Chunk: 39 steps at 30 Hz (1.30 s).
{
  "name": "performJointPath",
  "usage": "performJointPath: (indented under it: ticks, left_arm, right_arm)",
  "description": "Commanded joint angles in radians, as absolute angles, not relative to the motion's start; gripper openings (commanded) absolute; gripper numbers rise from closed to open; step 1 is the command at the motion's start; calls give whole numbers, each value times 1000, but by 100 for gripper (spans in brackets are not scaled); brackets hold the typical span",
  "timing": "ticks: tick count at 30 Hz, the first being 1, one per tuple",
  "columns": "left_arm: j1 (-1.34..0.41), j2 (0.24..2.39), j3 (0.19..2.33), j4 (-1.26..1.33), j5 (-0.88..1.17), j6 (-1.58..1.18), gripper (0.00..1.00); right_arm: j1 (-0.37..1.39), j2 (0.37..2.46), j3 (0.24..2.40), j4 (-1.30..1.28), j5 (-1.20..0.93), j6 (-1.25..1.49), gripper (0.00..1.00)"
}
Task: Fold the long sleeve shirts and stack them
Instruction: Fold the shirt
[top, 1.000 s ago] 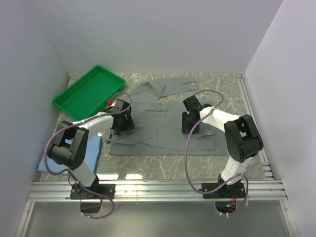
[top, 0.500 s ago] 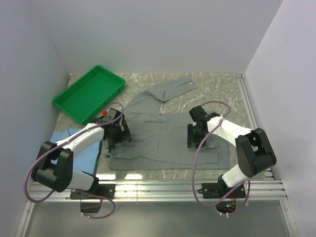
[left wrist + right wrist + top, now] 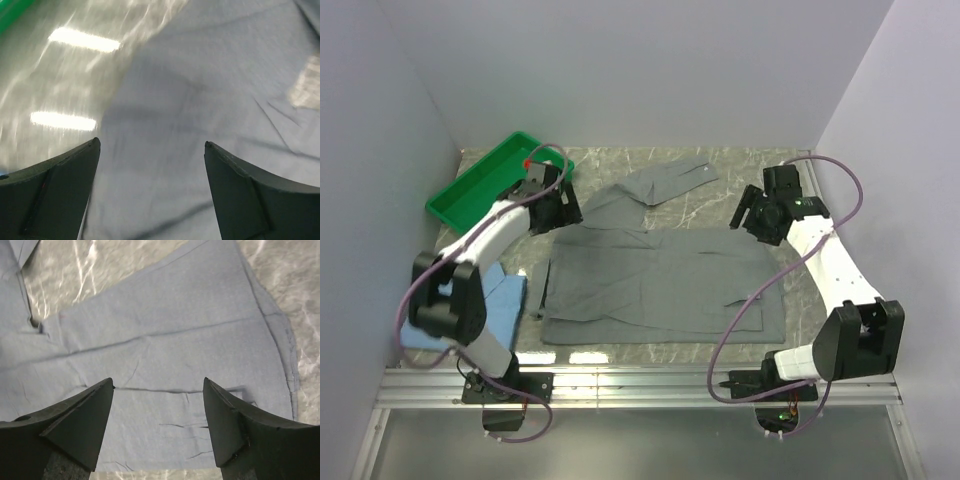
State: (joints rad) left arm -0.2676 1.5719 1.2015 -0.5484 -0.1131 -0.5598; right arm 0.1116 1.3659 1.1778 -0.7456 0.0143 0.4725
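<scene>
From above, the plain grey collared cloth shirt [image 3: 655, 280] lies flat in the middle of the counter [image 3: 760, 170], with one sleeve toward the back. The light blue cloth shirt [image 3: 508, 293] sits at the near left side.

Left wrist view: the left end effector [image 3: 151, 145] is spread and empty, over the grey edge.

Right wrist view: the right end effector [image 3: 158, 382] is likewise spread and empty.

Probably the folding of the grey shirt is in hand; next, both must descend and pinch the cloth.

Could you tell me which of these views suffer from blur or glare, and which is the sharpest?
Left wrist view: motion-blurred, with two streaked glare patches on the table and the grey shirt soft. Right wrist view: fairly sharp, shirt creases legible. Top external view: sharpest, only small lamp reflections at the near edge and a motion-blurred left arm.
</scene>
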Motion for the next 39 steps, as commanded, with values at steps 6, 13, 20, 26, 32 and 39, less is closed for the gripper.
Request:
performJointPath:
  ticks: [6,13,20,26,32,39]
  left_arm:
    - [-259,1948,1527,-569,-89,-420,82]
    - [-259,2055,1568,-563,-78,-431,69]
    - [-261,2088,1516,-512,-95,-428,70]
    - [-298,2126,1549,-541,-184,-423,71]
    - [-308,2102,1562,-534,-235,-420,73]
    - [-292,2006,1562,-508,-214,-431,73]
  right_arm:
    - [44,1400,1216,-721,-61,523,79]
    - [44,1419,1209,-730,-29,508,76]
    - [46,1445,1181,-703,-14,506,75]
    - [44,1473,1184,-692,-2,512,74]
    - [43,1490,1230,-707,-2,511,73]
    - [45,1500,1287,-733,20,503,73]
